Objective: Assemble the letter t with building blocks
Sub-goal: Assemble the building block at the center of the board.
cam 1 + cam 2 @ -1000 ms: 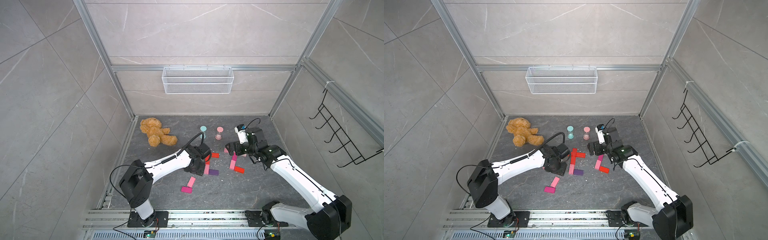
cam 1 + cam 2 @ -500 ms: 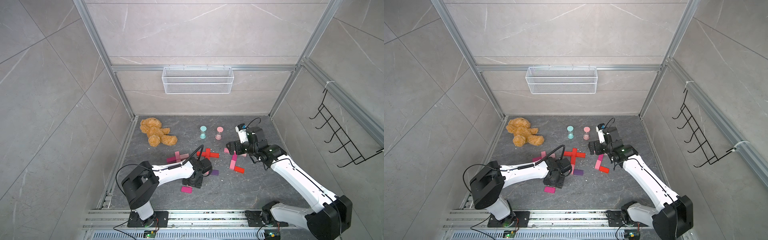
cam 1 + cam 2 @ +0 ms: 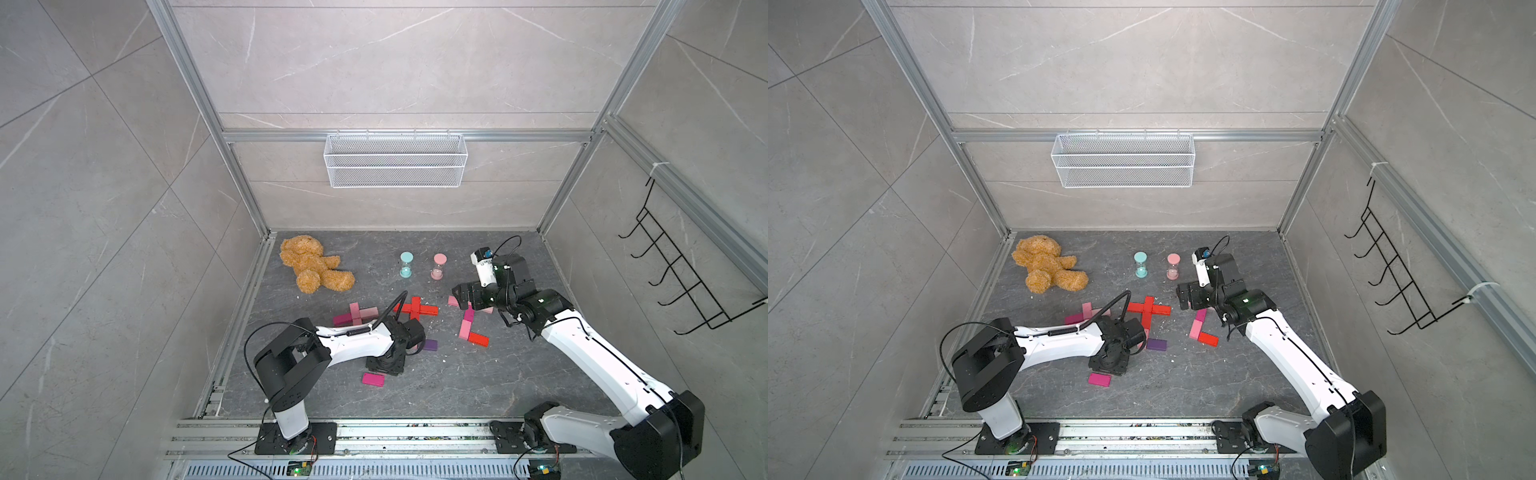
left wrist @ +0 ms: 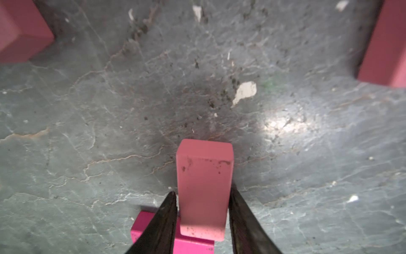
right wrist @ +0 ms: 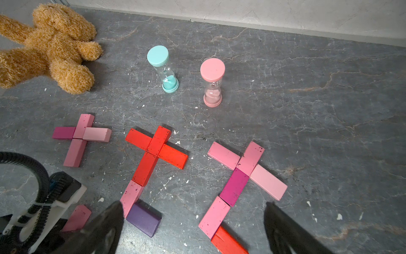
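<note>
The left gripper [image 4: 202, 191] is closing on a pink block [image 4: 204, 187], one black finger beside each long side. I cannot tell whether the block touches the floor [image 4: 109, 110]. A magenta block [image 4: 193, 245] lies flat just under the fingers. In a top view this block [image 3: 372, 380] sits near the front of the floor, just beside the gripper, which hides the pink block from above.

Behind them three crosses lie flat in a row. There is a pink cross [image 5: 81, 138] with one magenta arm, a red cross [image 5: 157, 145], and a third cross [image 5: 246, 167] in pink and magenta. The red cross's stem runs on into another pink piece, with a purple block [image 5: 144, 218] touching its end. A red block [image 5: 228, 242] lies at the foot of the third cross.

The right gripper [image 5: 193, 205] hangs over that third cross with its fingers wide apart, holding nothing.

Further back stand two timers, teal [image 3: 406, 264] and pink [image 3: 439, 267]. A bear [image 3: 313, 266] lies in the far corner.
</note>
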{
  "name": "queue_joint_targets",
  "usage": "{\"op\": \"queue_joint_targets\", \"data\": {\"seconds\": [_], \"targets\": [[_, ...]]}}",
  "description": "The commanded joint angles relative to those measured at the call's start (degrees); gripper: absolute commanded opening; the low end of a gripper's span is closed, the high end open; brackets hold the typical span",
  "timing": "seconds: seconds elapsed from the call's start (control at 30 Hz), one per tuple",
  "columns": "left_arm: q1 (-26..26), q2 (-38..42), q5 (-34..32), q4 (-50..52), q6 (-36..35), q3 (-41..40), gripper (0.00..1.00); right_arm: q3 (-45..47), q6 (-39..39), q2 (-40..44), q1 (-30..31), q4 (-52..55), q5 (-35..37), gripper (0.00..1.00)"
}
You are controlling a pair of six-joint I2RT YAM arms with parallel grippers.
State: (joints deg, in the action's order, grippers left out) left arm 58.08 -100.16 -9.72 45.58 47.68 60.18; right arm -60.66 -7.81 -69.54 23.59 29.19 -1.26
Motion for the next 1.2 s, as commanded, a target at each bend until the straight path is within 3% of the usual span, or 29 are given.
{"op": "queue_joint_targets", "data": {"seconds": [0.0,0.17,0.53,0.87,1.17], "targets": [[-0.8,-0.4,0.3,-0.9,2.2,-0.9,0.37,-1.7,-0.5,-0.2,0.1,1.3,0.9,1.00],[-3.4,1.9,0.4,0.0,4.8,-2.8,0.28,-1.7,-0.5,-0.4,0.2,1.3,0.9,1.00],[-13.8,10.1,0.6,0.1,7.5,-8.3,0.27,-1.4,-0.6,-0.3,0.1,0.9,0.7,1.00],[-18.1,6.4,3.9,0.0,4.2,-4.1,0.27,-1.5,0.1,-0.2,0.2,1.2,1.1,1.00],[-18.3,3.5,5.6,-0.4,3.6,-1.9,0.30,-1.2,0.9,-0.5,0.1,1.0,1.4,1.00]]}}
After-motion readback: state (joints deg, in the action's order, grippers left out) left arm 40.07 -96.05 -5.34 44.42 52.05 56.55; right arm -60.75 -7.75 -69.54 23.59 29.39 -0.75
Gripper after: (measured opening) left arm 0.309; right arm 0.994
